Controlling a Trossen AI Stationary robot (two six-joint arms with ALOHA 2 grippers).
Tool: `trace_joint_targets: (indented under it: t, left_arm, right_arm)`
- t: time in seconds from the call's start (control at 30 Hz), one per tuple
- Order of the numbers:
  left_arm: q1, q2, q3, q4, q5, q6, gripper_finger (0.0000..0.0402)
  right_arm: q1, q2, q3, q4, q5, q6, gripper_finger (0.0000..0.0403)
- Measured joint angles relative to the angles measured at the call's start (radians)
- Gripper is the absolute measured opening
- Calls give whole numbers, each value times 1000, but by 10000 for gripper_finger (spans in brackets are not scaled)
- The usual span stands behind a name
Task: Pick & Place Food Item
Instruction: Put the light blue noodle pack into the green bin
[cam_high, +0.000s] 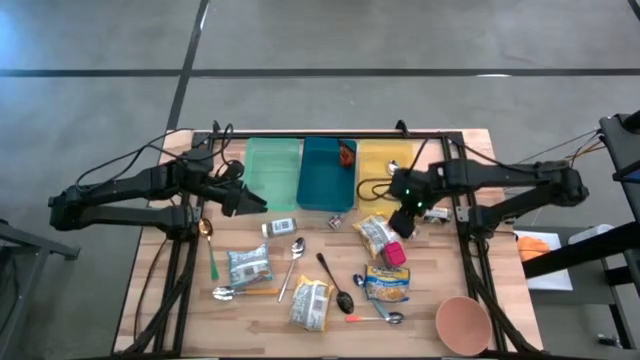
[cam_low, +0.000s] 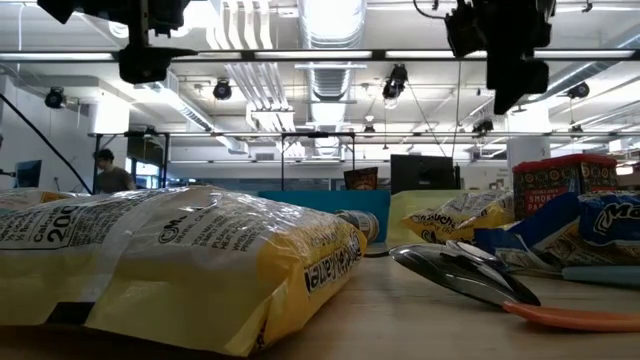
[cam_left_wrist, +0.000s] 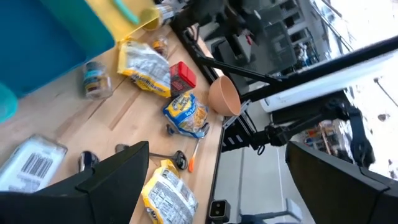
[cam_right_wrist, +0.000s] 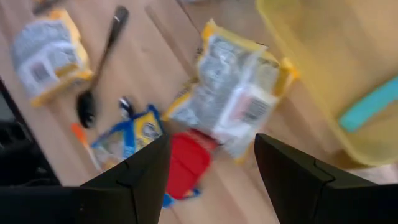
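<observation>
From above, my right hand (cam_high: 408, 222) hangs just off the yellow bin (cam_high: 384, 165), on its near side, fingers pointing steeply down over the tabletop (cam_high: 180, 310). Its fingers stand parted with nothing between them. My left hand (cam_high: 238, 200) waits beside the green bin (cam_high: 272, 172), fingers spread wide, holding nothing. The blue bin (cam_high: 328, 175) sits between the green and yellow ones.

Just below my right hand lie a yellow-edged snack bag (cam_high: 375, 236) and a small red packet (cam_high: 395, 253), touching each other; a blue-and-yellow bag (cam_high: 386, 284) lies nearer the front edge, and a pink bowl (cam_high: 463, 324) sits at the front corner on the yellow bin's side.

From tabletop height, a yellow bag (cam_low: 190, 265) fills the foreground; its print shows "200" and some upside-down lettering I cannot read. A red box (cam_low: 562, 180) carries the word "SMOKE". Spoons (cam_low: 460, 275) lie between them.

My left wrist camera shows the snack bag (cam_left_wrist: 146, 68), red packet (cam_left_wrist: 182, 78) and bowl (cam_left_wrist: 224, 96), lettering unreadable.

My right wrist camera looks between my spread fingers (cam_right_wrist: 134, 183) at the snack bag (cam_right_wrist: 236, 99), grey-and-white with yellow edges and a barcode, lying flat just beside the yellow bin (cam_right_wrist: 336, 68), the red packet (cam_right_wrist: 185, 165) against it.
</observation>
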Motion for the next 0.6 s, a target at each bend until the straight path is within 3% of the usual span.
trace_joint_targets:
  t: [0.1,0.2,0.4,0.6]
  left_arm:
    - [0,1,0,-18,-6,-38,385]
    - [0,5,0,-20,-5,-46,385]
    - [-7,19,0,-40,25,-17,385]
    - [-17,57,1,-227,35,-19,385]
  right_arm:
    - [61,11,0,55,90,114,231]
    - [115,34,0,113,145,114,231]
    - [219,113,0,241,155,-25,231]
    - [238,201,0,229,157,-25,231]
